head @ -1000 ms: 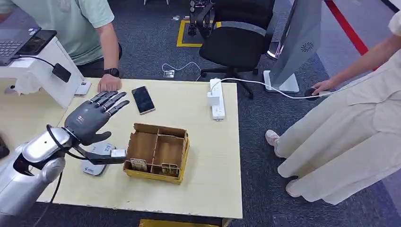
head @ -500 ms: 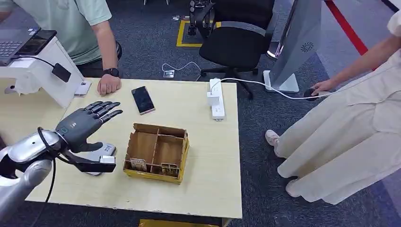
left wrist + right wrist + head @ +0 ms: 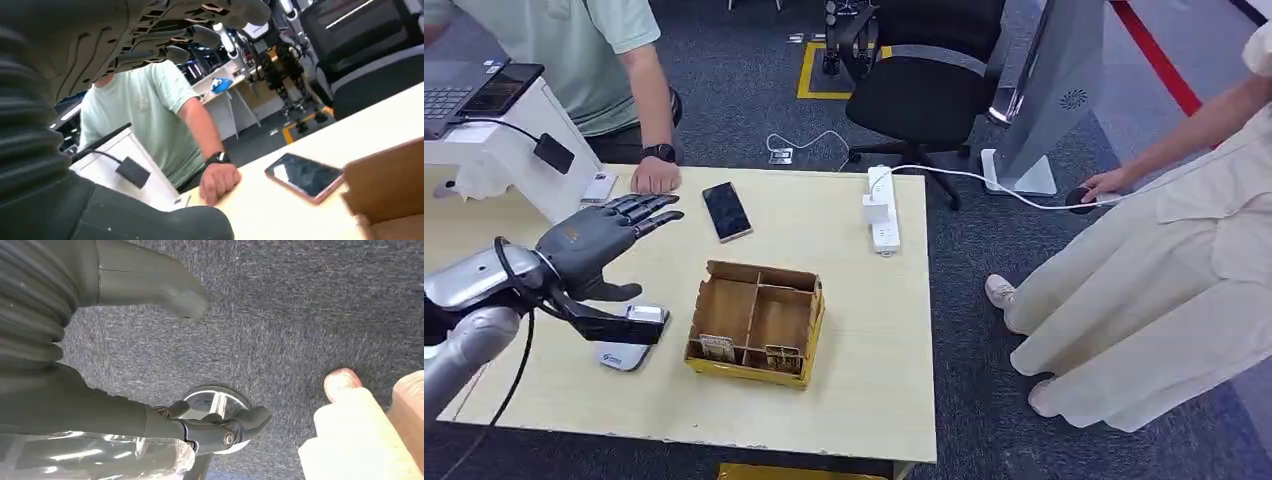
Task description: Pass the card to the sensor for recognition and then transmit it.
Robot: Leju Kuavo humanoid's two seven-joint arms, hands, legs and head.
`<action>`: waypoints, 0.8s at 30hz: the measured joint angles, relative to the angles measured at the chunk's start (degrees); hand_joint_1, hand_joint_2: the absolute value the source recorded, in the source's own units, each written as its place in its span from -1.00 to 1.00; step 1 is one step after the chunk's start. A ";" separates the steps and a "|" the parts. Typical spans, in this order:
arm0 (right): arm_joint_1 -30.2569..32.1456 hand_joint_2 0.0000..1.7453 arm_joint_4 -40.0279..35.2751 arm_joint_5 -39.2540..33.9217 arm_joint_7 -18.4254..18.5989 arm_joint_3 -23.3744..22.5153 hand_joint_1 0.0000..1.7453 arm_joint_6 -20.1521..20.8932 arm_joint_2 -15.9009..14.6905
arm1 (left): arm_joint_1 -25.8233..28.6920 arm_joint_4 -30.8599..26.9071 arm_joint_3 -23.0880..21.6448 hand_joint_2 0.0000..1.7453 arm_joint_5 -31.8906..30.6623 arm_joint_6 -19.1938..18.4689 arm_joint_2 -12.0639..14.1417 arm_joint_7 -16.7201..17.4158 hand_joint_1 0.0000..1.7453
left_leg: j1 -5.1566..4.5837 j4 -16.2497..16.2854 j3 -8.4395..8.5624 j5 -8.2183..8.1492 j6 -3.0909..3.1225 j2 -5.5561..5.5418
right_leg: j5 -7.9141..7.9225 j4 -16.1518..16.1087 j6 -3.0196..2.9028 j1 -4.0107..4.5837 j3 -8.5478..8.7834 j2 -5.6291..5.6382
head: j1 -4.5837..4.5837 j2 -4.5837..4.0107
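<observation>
My left hand [image 3: 594, 243] hovers flat over the left part of the wooden table [image 3: 864, 340], fingers spread and holding nothing; its dark fingers [image 3: 165, 30] also show in the left wrist view. Just under its wrist lies the small white-and-grey card sensor [image 3: 624, 352], partly hidden by the black wrist bracket. Right of it stands a partitioned cardboard box [image 3: 746, 372] with cards [image 3: 717, 347] upright in its front compartments. My right hand [image 3: 115, 410] hangs over the grey carpet, thumb and fingers apart, with nothing in it.
A phone [image 3: 726, 211] lies beyond the box, a white power strip [image 3: 882, 210] farther right. A person's hand [image 3: 656, 178] rests on the far table edge beside a white stand [image 3: 514, 150] carrying a laptop. Another person [image 3: 1164, 270] stands to the right, and an office chair [image 3: 924, 90] behind.
My left hand has barely moved and is still over the sensor. The box, phone and people have stayed put.
</observation>
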 joint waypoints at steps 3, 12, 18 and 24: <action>-0.04 1.00 0.20 0.00 0.02 0.19 -1.00 -0.02 0.00 | -0.01 0.00 -1.26 1.00 0.94 0.76 -0.94 0.30 -1.00 | 0.00 0.00 0.00 0.00 0.00 0.01 | 0.00 0.00 0.00 0.00 -0.01 0.00 | 0.00 0.00; -0.60 1.00 0.52 -0.50 0.04 0.46 -1.00 -0.02 0.00 | 4.25 -0.20 -3.65 1.00 -0.62 4.68 -1.88 2.08 -1.00 | -0.01 -0.01 -0.01 0.00 -0.01 0.07 | -0.01 0.00 -0.01 0.01 -0.02 0.09 | 0.00 0.00; -0.63 1.00 0.52 -1.03 0.46 0.76 -1.00 -0.13 -0.02 | 8.80 -1.38 -3.95 1.00 -4.57 7.67 -2.95 2.25 -1.00 | 0.00 -0.01 -0.01 -0.01 0.00 0.07 | -0.01 0.00 -0.01 0.01 -0.02 0.08 | -0.07 -0.02; -0.63 1.00 0.52 -1.05 0.55 1.05 -1.00 -0.13 -0.02 | 10.47 -1.92 -3.95 1.00 -5.22 7.74 -3.93 2.25 -1.00 | 0.00 -0.01 -0.01 0.00 0.00 0.07 | 0.00 0.00 -0.01 0.01 -0.02 0.06 | -0.04 0.00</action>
